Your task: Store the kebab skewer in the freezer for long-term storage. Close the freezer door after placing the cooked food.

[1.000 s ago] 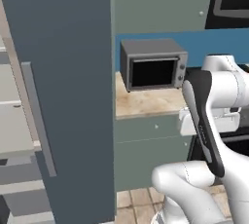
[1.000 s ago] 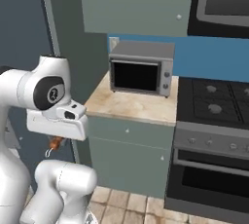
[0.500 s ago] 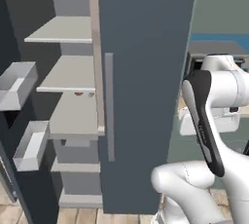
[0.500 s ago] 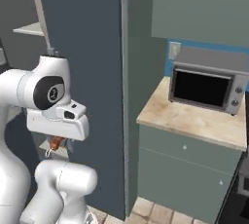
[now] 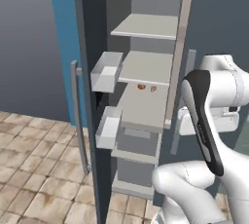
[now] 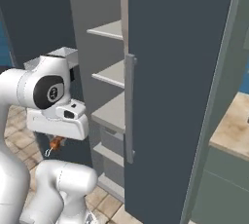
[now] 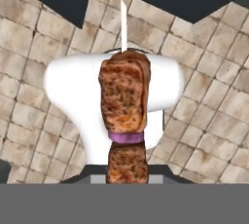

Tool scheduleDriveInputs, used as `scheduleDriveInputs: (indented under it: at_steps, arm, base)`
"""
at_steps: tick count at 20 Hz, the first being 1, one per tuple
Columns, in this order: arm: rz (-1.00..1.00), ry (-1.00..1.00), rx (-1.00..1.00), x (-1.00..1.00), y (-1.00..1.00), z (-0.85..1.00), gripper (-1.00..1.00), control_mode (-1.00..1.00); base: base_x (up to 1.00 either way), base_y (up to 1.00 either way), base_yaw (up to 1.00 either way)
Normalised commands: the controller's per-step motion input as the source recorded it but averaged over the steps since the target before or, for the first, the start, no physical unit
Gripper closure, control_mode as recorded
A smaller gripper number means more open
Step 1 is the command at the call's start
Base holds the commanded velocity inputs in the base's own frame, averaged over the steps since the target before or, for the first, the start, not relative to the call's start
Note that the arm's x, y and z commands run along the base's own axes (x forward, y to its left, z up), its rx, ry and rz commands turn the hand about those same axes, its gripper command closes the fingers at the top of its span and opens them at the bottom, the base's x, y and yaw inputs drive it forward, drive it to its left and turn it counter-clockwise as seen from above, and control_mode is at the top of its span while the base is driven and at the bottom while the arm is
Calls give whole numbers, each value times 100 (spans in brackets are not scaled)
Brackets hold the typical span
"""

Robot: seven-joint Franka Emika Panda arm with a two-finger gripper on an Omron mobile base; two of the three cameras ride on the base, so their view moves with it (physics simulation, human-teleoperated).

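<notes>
So: freezer (image 5: 146, 101) stands open, freezer door (image 5: 90, 96) swung out to left, whitish bins on inner side. Light grey shelves bare except two small reddish bits on middle shelf, far back. Kebab skewer (image 7: 124, 116) not yet stored: gripper (image 6: 54, 142) pinching it, jaws pressed on meat, held low near robot body, pointing down over tiled floor (image 7: 39, 116). Neighbouring door (image 6: 180, 86) to right, shut. Judged: carry stage. Left: reach skewer onto shelf, release, withdraw, push freezer door shut.
</notes>
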Motion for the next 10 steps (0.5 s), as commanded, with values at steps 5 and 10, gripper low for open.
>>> scheduleDriveInputs:
  at_steps: [5,10]
  arm:
    - [0,0,0,0,0,0,100,100]
    - [0,0,0,0,0,0,100,100]
  base:
    - [-8,45,10]
    - [0,10,0]
